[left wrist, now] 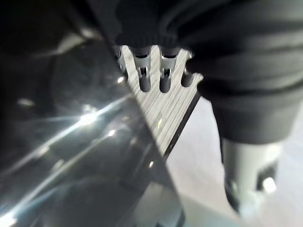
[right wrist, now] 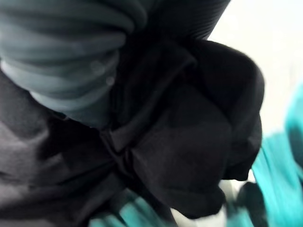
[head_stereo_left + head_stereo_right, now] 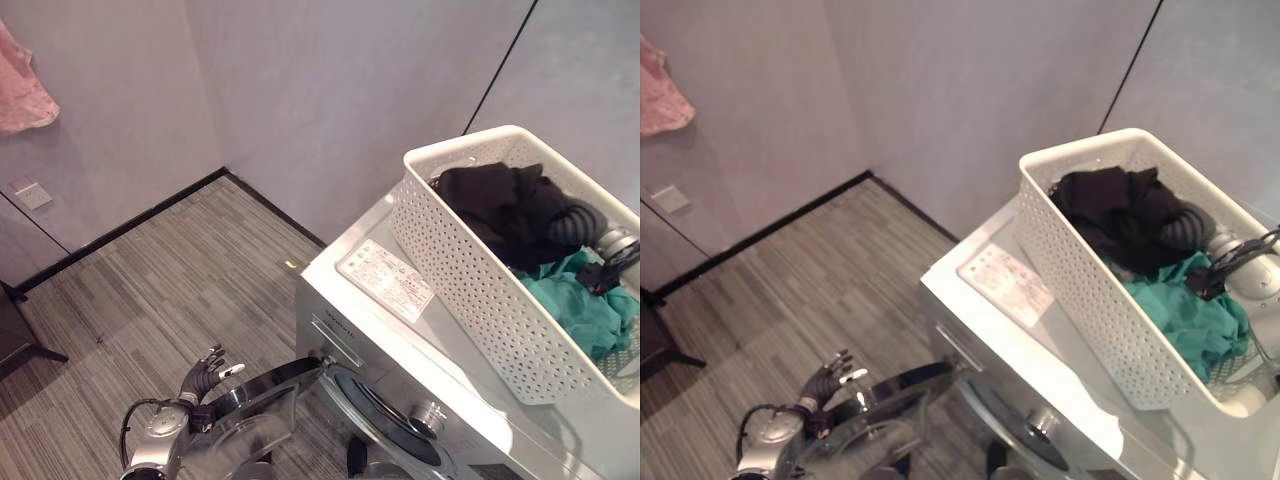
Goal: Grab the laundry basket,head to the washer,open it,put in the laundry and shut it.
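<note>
The laundry is soft and light, I judge; it will slump and trail, so take a deep bunched handful. Nearest, the left hand (image 3: 205, 376) rests by the rim of the swung-open washer door (image 3: 262, 398), fingers fairly straight, gripping nothing. Farther right, on the washer (image 3: 372, 300), stands the white perforated basket (image 3: 470, 285), holding a teal garment (image 3: 580, 300) and, beyond it, a black garment (image 3: 495, 205). The right hand (image 3: 572, 226) is buried in the black cloth; its fingers cannot be made out.
</note>
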Robot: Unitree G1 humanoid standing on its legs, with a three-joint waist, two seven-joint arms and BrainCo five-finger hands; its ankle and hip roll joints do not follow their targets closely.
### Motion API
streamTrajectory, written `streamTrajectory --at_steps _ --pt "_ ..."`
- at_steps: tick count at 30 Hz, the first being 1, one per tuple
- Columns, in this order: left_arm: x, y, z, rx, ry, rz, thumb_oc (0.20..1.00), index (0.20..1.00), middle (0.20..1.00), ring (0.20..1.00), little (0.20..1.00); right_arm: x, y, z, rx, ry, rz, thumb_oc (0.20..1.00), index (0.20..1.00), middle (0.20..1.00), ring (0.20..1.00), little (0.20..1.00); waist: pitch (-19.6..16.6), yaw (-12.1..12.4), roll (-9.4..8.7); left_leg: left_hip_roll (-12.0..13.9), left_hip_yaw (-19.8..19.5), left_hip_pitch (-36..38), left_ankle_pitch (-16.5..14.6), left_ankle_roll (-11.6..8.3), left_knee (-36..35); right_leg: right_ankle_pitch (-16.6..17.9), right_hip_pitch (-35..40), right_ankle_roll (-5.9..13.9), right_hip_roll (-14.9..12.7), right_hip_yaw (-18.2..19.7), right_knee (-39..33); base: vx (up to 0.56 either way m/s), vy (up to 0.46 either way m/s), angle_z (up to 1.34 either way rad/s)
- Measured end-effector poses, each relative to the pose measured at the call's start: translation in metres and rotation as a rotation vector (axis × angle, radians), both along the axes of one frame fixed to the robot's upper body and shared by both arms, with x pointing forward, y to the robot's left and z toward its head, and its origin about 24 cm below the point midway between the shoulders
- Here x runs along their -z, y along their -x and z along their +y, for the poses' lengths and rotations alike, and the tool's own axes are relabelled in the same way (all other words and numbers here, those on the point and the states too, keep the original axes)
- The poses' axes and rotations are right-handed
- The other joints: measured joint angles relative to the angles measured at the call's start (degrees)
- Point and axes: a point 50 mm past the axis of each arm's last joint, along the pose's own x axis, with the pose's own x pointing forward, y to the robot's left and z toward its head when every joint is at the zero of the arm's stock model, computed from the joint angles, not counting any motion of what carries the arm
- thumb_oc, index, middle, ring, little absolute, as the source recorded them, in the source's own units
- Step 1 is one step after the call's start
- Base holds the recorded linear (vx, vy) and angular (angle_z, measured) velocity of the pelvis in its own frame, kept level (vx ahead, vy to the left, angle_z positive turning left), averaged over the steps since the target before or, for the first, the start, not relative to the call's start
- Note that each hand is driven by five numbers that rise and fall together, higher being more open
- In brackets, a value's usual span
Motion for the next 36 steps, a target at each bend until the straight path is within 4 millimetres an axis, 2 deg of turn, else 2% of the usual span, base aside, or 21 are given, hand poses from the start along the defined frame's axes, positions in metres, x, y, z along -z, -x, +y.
streamTrajectory --at_steps 2,5,8,13,15,18,22,25,30,33,36 --pt "0.002 0.004 -0.002 -0.002 0.006 0.012 1.000 1.000 1.000 1.000 1.000 -0.014 0.002 0.005 -0.004 -0.002 -0.088 0.200 0.200 0.200 0.200 0.200 -0.18 -0.21 0.32 -0.03 0.05 0.28 0.11 0.13 -0.39 -0.04 0.08 0.02 -0.02 0.03 0.00 0.00 -0.006 -0.02" --pt "0.004 0.005 -0.004 -0.008 0.006 0.018 1.000 1.000 1.000 1.000 1.000 -0.056 0.007 0.026 -0.053 0.022 -0.337 0.200 0.200 0.200 0.200 0.200 -0.61 -0.38 0.61 -0.03 0.58 1.09 0.10 0.15 -0.54 -0.05 0.49 0.05 -0.03 0.61 0.00 0.00 -0.007 -0.07" --pt "0.000 0.001 -0.007 0.010 -0.024 -0.002 1.000 1.000 1.000 1.000 1.000 -0.087 0.012 0.038 -0.063 0.044 -0.511 0.200 0.200 0.200 0.200 0.200 -0.65 -0.15 0.56 -0.07 0.84 1.35 0.10 0.15 -0.54 0.00 0.59 0.11 -0.05 0.99 0.00 -0.01 -0.008 -0.05" --pt "-0.014 -0.003 -0.013 0.035 -0.040 -0.074 1.000 1.000 1.000 1.000 1.000 -0.121 0.019 0.045 -0.041 0.049 -0.714 0.200 0.200 0.200 0.200 0.200 -0.84 0.23 0.27 -0.06 0.93 2.24 0.07 0.18 -0.64 -0.01 1.41 0.11 -0.04 1.08 0.00 0.00 -0.002 -0.01" --pt "-0.029 -0.010 -0.012 0.043 -0.081 -0.143 1.000 1.000 1.000 1.000 1.000 -0.131 0.020 0.046 -0.015 0.055 -0.776 0.200 0.200 0.200 0.200 0.200 -1.27 0.43 -0.23 0.00 0.94 2.27 0.06 0.20 -0.57 -0.01 1.46 0.11 0.02 1.10 0.00 0.00 0.000 0.00" --pt "-0.046 -0.021 -0.009 0.030 -0.144 -0.215 1.000 1.000 1.000 1.000 1.000 -0.140 0.014 0.042 0.046 0.062 -0.810 0.200 0.200 0.200 0.200 0.200 -2.50 0.92 -0.45 -0.03 0.96 2.67 0.06 0.22 -0.56 0.00 1.82 0.12 -0.09 1.15 -0.02 0.00 0.000 0.00" --pt "-0.093 -0.046 -0.013 0.085 -0.249 -0.423 1.000 1.000 1.000 1.000 1.000 -0.154 0.004 0.034 0.150 0.042 -0.846 0.200 0.200 0.200 0.200 0.200 -2.94 1.50 -0.38 -0.05 0.90 3.29 0.06 0.22 -0.55 0.01 2.42 0.14 -0.08 1.12 -0.01 0.00 0.000 0.00" --pt "-0.108 -0.060 -0.017 0.097 -0.276 -0.486 1.000 1.000 1.000 1.000 1.000 -0.158 -0.001 0.034 0.161 0.038 -0.847 0.200 0.200 0.200 0.200 0.200 -3.03 1.33 -0.44 -0.05 1.03 3.42 0.06 0.22 -0.57 0.05 2.46 0.19 -0.08 1.30 -0.05 -0.01 0.009 -0.02" --pt "-0.120 -0.069 -0.023 0.127 -0.324 -0.536 1.000 1.000 1.000 1.000 1.000 -0.150 -0.008 0.035 0.169 0.003 -0.812 0.200 0.200 0.200 0.200 0.200 -3.04 1.10 -0.44 -0.06 1.23 3.84 0.11 0.20 -0.91 0.06 2.57 0.18 -0.05 1.46 0.00 -0.02 0.009 -0.02" --pt "-0.153 -0.085 -0.044 0.192 -0.316 -0.671 1.000 1.000 1.000 1.000 1.000 -0.141 -0.020 0.039 0.166 -0.026 -0.762 0.200 0.200 0.200 0.200 0.200 -3.05 1.27 -0.45 -0.13 1.20 3.84 0.16 0.19 -0.96 0.09 2.61 0.19 -0.11 1.44 0.01 -0.02 0.007 0.00" --pt "-0.176 -0.096 -0.056 0.219 -0.307 -0.758 1.000 1.000 1.000 1.000 1.000 -0.134 -0.030 0.046 0.146 -0.060 -0.725 0.200 0.200 0.200 0.200 0.200 -3.06 1.11 -0.46 -0.12 1.33 3.94 0.29 0.00 -1.00 0.11 2.57 0.18 -0.10 1.55 0.00 -0.01 0.009 0.00"
